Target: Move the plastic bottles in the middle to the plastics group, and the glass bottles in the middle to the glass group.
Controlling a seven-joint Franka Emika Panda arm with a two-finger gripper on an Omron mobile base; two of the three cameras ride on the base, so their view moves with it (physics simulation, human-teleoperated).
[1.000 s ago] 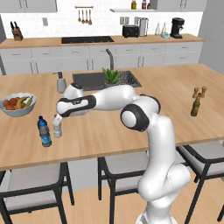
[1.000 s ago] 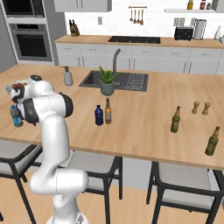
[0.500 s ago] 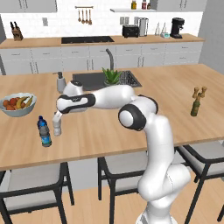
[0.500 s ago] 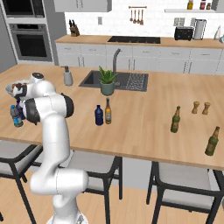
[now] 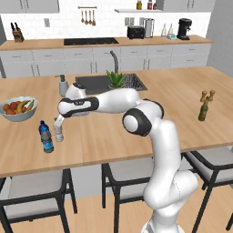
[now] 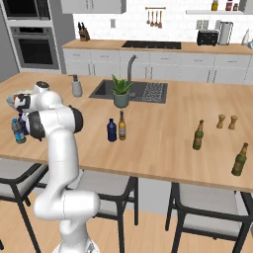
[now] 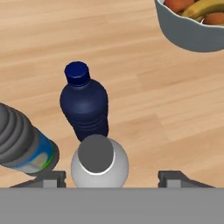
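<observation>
A grey fruit bowl point(image 5: 18, 114) is sitting at nine o'clock on the wooden surface point(image 5: 182, 91), a grey soap dispenser point(image 5: 63, 86) standing beside the sink point(image 6: 143, 91). A potted plant point(image 6: 120, 94) is resting at the sink's front edge, salt and pepper shakers point(image 6: 226, 121) toward three o'clock.

In the hand view the fruit bowl point(image 7: 192, 33) is cut off by the top and right edges, and a ribbed bottle with a blue label point(image 7: 22, 142) runs off the left edge, its cap out of frame. The grey band swallows the base of the grey-capped bottle point(image 7: 99, 162) and most of the claw point(image 7: 111, 177), leaving just two dark tips. In the right base view the arm hides most of the bottles near the tabletop's left end.
</observation>
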